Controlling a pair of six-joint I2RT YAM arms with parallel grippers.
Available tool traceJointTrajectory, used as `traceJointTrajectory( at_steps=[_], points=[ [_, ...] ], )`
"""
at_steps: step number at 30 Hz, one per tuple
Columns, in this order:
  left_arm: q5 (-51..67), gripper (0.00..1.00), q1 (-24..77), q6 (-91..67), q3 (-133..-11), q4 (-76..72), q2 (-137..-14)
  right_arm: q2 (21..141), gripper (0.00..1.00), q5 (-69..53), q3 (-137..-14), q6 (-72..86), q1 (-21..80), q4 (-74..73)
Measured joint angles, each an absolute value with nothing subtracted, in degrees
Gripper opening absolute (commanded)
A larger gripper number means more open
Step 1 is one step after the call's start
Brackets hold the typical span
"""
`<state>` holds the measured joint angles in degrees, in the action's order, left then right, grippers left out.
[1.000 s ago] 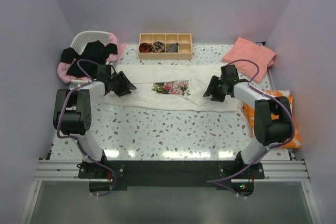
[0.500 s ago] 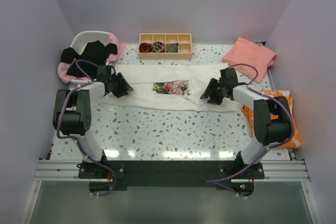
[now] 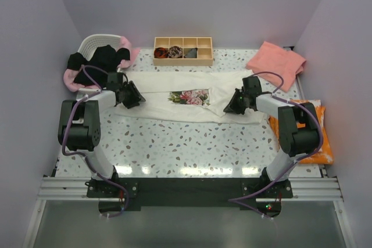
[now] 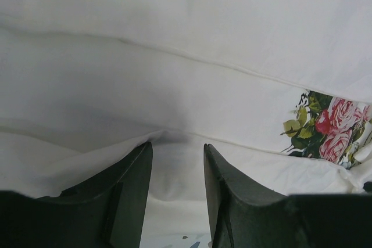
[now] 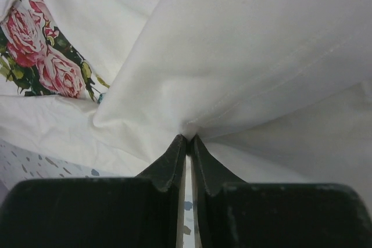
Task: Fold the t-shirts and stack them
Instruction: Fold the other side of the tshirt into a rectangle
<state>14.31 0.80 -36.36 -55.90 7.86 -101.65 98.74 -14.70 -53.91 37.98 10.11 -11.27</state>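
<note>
- Cream-white t-shirt (image 3: 186,111) lies partly folded across the middle of the table (image 3: 192,143), its rose print (image 3: 190,97) facing up.
- My right gripper (image 5: 187,137) has its jaws pinched together on a fold of that shirt, just right of the print.
- My left gripper (image 4: 177,146) sits at the shirt's left end, jaws standing apart over the cloth.
- Salmon-pink t-shirt (image 3: 276,62) lies at the far right corner, apart.

Twin white-and-black arms with purple cabling.
The left arm (image 3: 100,98) and right arm (image 3: 270,104) share white link shells and bulky black joint housings, a purple cable (image 3: 272,72) looping along each; the left gripper (image 4: 177,161) and right gripper (image 5: 187,143) carry matte black, tapered fingers (image 4: 125,196).
</note>
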Motion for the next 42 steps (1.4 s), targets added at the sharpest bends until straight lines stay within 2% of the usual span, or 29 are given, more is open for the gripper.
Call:
traceJointTrajectory(
  at_steps=[8,16,19,20,21,25,29,32,38,42],
  points=[
    [14.26,0.45,0.8,-36.36,-55.9,7.9,-101.65,98.5,0.03,-14.55,-55.99,36.88,10.11,-11.99],
    [14.28,0.45,0.8,-36.36,-55.9,7.9,-101.65,99.66,0.06,-14.68,-66.5,35.4,10.44,-13.93],
    [14.28,0.45,0.8,-36.34,-55.9,7.9,-101.65,103.42,0.2,-14.7,-72.93,34.61,10.9,-15.07],
    [14.28,0.45,0.8,-36.34,-55.9,7.88,-101.65,105.27,0.3,-14.74,-75.07,34.41,11.09,-15.14],
    [14.28,0.45,0.8,-36.34,-55.9,7.92,-101.65,107.09,0.49,-14.79,-76.99,34.15,11.31,-15.49],
    [14.28,0.45,0.8,-36.34,-55.9,7.97,-101.65,113.75,0.59,-14.9,-82.35,32.75,12.1,-16.51],
    [14.13,0.45,0.8,-36.32,-55.9,8.03,-101.65,114.8,0.65,-12.67,-82.74,30.74,12.49,-18.96],
    [13.63,0.45,0.8,-36.32,-55.9,8.4,-101.43,111.18,0.7,-8.23,-80.99,28.53,12.53,-19.64],
    [12.73,0.45,0.8,-36.32,-55.9,9.02,-100.79,96.68,0.7,-0.75,-76.05,24.91,12.4,-20.93],
    [12.67,0.45,0.8,-36.32,-55.9,9.08,-100.68,92.47,0.7,0.3,-75.61,24.34,12.34,-21.71]
  ],
)
